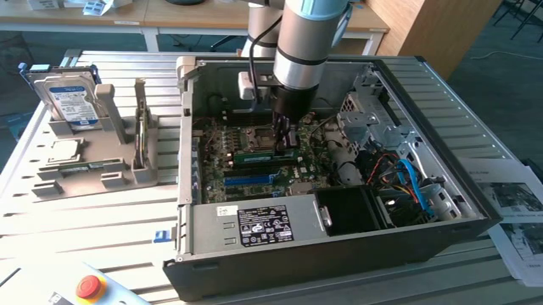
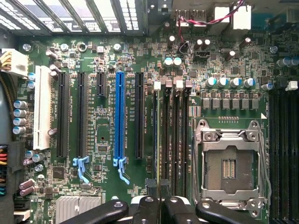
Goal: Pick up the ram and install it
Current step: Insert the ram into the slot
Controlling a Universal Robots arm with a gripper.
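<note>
- Gripper (image 1: 284, 141) on a Universal Robots arm, reaching straight down into an open computer case (image 1: 475, 210) that lies on its side.
- Fingers (image 2: 150, 203) are clenched together on the ram (image 1: 254, 155), a thin green stick held edge-up at its end.
- The ram lies along the memory slots (image 2: 175, 135) directly under the tool, low against the motherboard (image 2: 98, 140); I cannot tell whether it is fully seated.
- Empty processor socket (image 2: 231, 163) sits just beside the gripper, next to the slots.
- A blue expansion slot (image 2: 120, 121) runs on the gripper's other side, further off.
- Well away from the tool, outside the case, a grey holder (image 1: 110, 121) carries a blue-labelled hard drive (image 1: 72, 101) and a silver processor chip (image 1: 63, 150).
</note>
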